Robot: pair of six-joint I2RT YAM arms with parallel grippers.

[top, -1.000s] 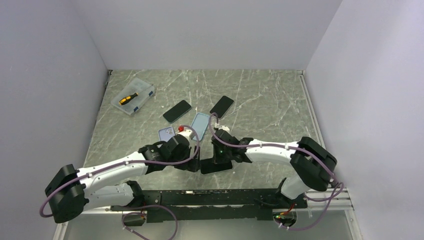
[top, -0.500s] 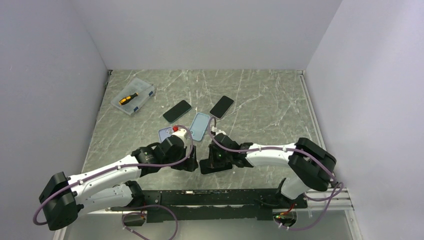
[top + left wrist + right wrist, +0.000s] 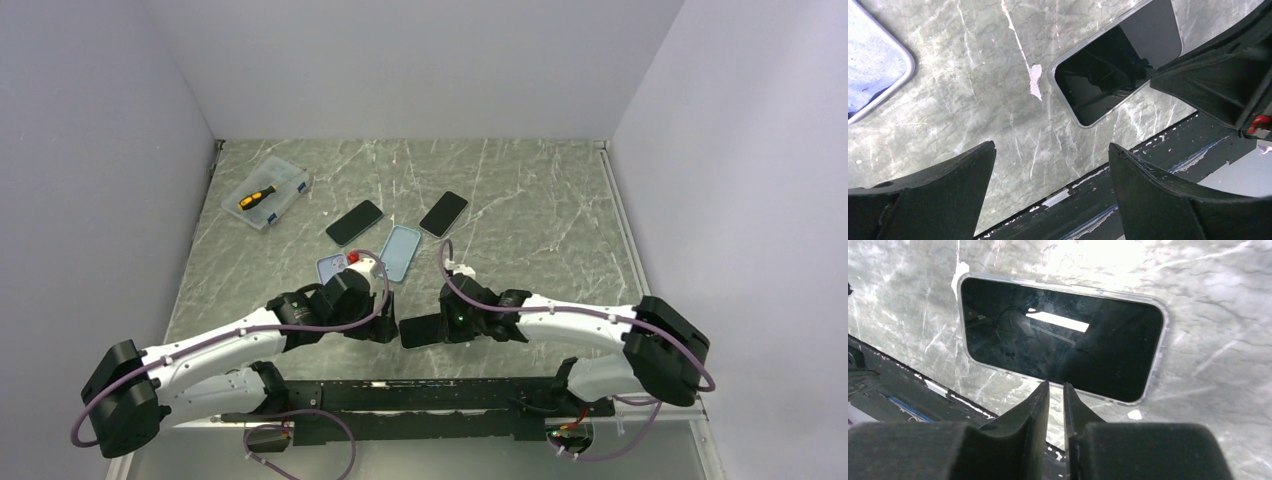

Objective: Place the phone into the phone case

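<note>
A black phone (image 3: 420, 331) lies screen up near the table's front edge, ringed by the rim of a clear phone case (image 3: 1161, 320). It shows in the left wrist view as the phone (image 3: 1118, 70) and in the right wrist view as the phone (image 3: 1058, 340). My left gripper (image 3: 385, 326) stands just left of it, wide open (image 3: 1050, 145) with bare table between the fingers. My right gripper (image 3: 450, 324) hovers at the phone's right end; its jaws (image 3: 1055, 384) are a narrow slit apart with nothing in them, their tips over the phone's near edge.
A light blue case (image 3: 400, 250) and a violet-blue case (image 3: 331, 266) lie behind the arms. Two dark phones (image 3: 354, 222) (image 3: 443, 213) lie farther back. A clear box with a screwdriver (image 3: 267, 193) sits at the back left. A black rail (image 3: 430, 385) runs along the front edge.
My right gripper has drawn back to the right, off the phone's top, and its jaws have parted slightly. The phone lies a little further left. The left gripper has barely moved.
</note>
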